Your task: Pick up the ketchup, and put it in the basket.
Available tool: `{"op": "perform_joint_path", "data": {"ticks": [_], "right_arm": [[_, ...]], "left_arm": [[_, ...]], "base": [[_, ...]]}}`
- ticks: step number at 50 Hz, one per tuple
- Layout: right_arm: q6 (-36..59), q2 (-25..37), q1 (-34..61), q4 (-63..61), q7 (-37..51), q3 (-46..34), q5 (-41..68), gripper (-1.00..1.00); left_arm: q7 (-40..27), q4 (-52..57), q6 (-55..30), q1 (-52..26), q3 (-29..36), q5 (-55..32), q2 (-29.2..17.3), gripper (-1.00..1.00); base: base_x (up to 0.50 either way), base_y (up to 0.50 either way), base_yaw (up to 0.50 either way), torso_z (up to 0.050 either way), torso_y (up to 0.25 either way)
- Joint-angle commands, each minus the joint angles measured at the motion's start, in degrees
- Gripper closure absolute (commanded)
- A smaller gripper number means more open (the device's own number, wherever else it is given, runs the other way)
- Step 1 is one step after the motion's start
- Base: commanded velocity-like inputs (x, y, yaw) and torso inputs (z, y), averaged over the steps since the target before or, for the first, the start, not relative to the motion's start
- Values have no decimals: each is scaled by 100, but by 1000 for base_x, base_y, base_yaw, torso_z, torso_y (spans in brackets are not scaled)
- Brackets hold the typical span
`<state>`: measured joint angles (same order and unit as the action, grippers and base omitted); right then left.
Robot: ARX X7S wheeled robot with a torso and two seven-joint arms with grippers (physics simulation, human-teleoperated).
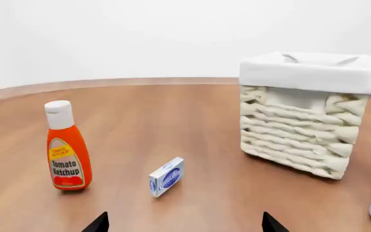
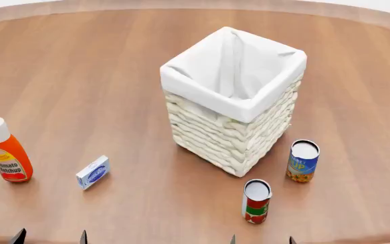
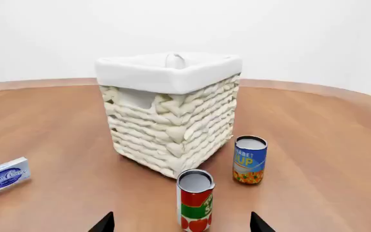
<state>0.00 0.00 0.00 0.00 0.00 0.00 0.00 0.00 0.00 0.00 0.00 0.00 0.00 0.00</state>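
Ketchup upright at far left, on my left arm's side

The ketchup (image 2: 8,151) stands upright, cap up, ahead of and slightly outboard of my left gripper (image 2: 49,237), whose jaws are spread wide and empty. The small blue box (image 2: 92,172) sits just beside it, and the basket (image 2: 193,80) is well apart toward the middle. My right gripper (image 2: 261,239), also spread and empty, faces two cans; I judge the left arm nearer.

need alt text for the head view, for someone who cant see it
A tall cream wicker basket with a white cloth liner stands mid-table on a round wooden table, empty as far as shows. At the left stand a ketchup bottle and a small blue-white box; two cans stand at its right. Only dark gripper tips show along the bottom edge.
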Motion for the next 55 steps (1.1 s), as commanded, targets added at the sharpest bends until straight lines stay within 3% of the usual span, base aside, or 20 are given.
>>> {"op": "perform_joint_path", "data": {"ticks": [1,11,12,13,14,16,20,46,55], "right_arm": [[162,86,-4,-264,57,-67,239,-100],[115,287,-37,-447,338,-102,438,-100],[34,1682,105,-41,1158,-2085,1010,-100],[0,54,0,0,72,-72,54,-100],[-389,112,28,235,225,-86,-65,-100],[-258,113,181,399,151,62,478,-100],[-394,188,222,537,200,-99,476,-100],[-394,460,49,36,513,-393,603,-100],[-322,509,7,-120,595,-412,721,-100]], "left_arm": [[-42,210,6,77,213,69,-141,-100],[-240,380,-74,130,449,55,-250,-100],[-908,-1300,648,-387,1615,-1277,-993,-100],[-64,0,0,0,64,-56,-57,-100],[-109,13,11,7,107,-89,-89,-100],[-175,103,-18,26,175,-96,-151,-100],[-274,227,-22,73,292,-34,-237,-100],[-575,566,-161,93,529,-250,-504,-100],[-647,721,-214,142,606,-281,-584,-100]], "base": [[0,0,0,0,0],[0,0,0,0,0],[0,0,0,0,0],[0,0,0,0,0],[0,0,0,0,0],[0,0,0,0,0],[0,0,0,0,0],[0,7,0,0,0],[0,0,438,0,0]]}}
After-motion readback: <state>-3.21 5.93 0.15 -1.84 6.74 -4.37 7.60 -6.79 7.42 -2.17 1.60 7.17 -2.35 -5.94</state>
